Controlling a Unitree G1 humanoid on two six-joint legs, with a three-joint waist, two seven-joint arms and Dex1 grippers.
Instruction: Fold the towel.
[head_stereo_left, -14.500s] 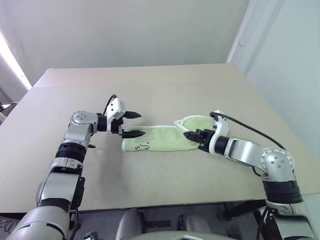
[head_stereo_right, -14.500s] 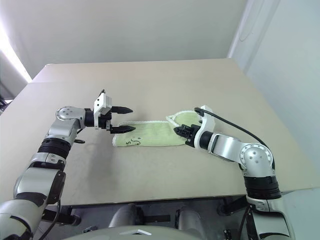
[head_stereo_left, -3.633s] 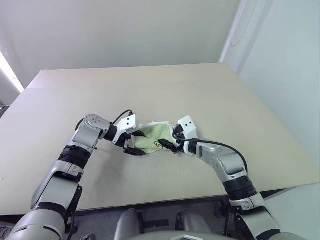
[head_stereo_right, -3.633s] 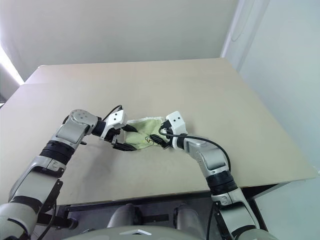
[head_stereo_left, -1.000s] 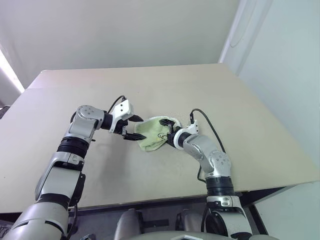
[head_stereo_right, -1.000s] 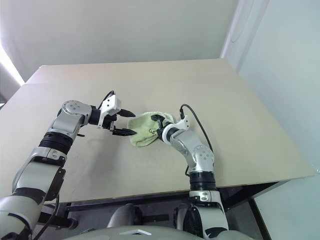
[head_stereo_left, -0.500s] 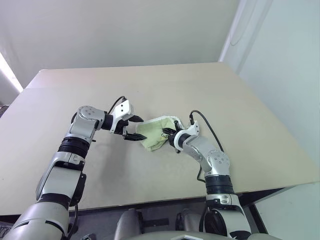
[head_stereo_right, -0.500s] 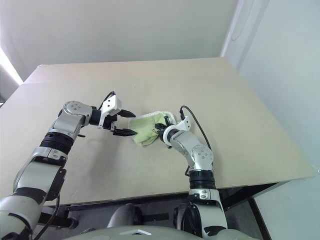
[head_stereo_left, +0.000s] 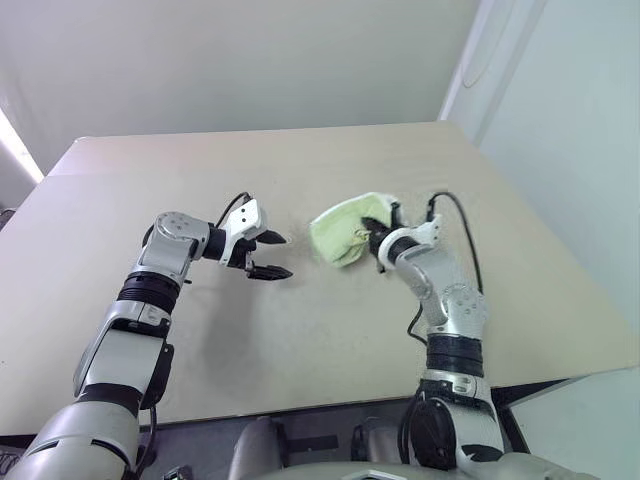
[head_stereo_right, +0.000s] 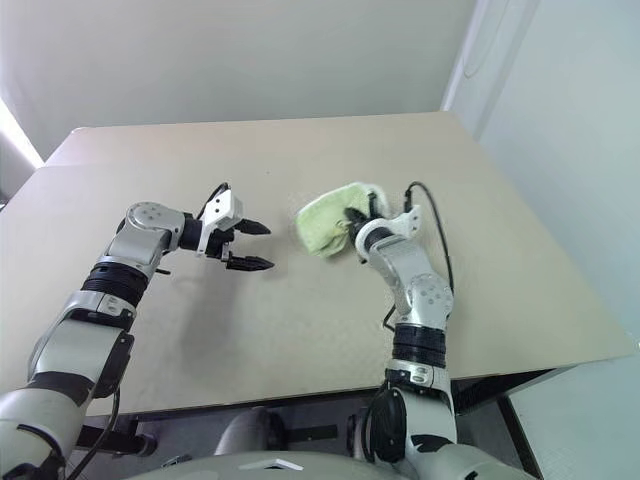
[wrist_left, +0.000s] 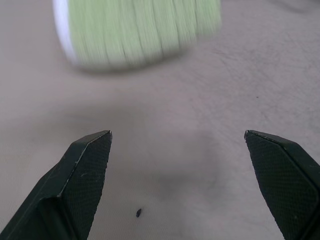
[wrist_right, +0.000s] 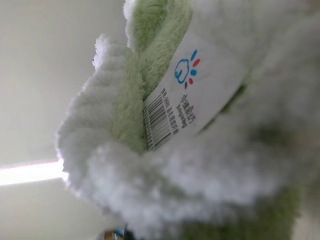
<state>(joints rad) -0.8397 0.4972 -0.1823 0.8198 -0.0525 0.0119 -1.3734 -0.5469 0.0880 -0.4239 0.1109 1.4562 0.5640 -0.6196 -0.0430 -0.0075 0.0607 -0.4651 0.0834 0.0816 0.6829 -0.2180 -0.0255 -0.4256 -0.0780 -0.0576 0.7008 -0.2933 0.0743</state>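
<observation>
The towel (head_stereo_left: 343, 231) is a bunched, folded pale lime-green bundle hanging a little above the table (head_stereo_left: 300, 340). My right gripper (head_stereo_left: 376, 240) is shut on its right end. The right wrist view presses up against green terry (wrist_right: 120, 145) and a white printed tag (wrist_right: 195, 95). My left gripper (head_stereo_left: 287, 255) hovers open and empty to the towel's left, apart from it, its fingers pointing toward it. In the left wrist view the towel (wrist_left: 135, 30) shows blurred beyond the two black fingertips (wrist_left: 82, 170), with bare tabletop between them.
The beige table has bare surface all around the arms. Its right edge (head_stereo_left: 560, 250) runs close to a pale wall, and its front edge (head_stereo_left: 300, 410) lies just below my arms.
My right gripper has shut on the towel and carried it up and to the right, away from the left gripper. The left arm has stayed still and open.
</observation>
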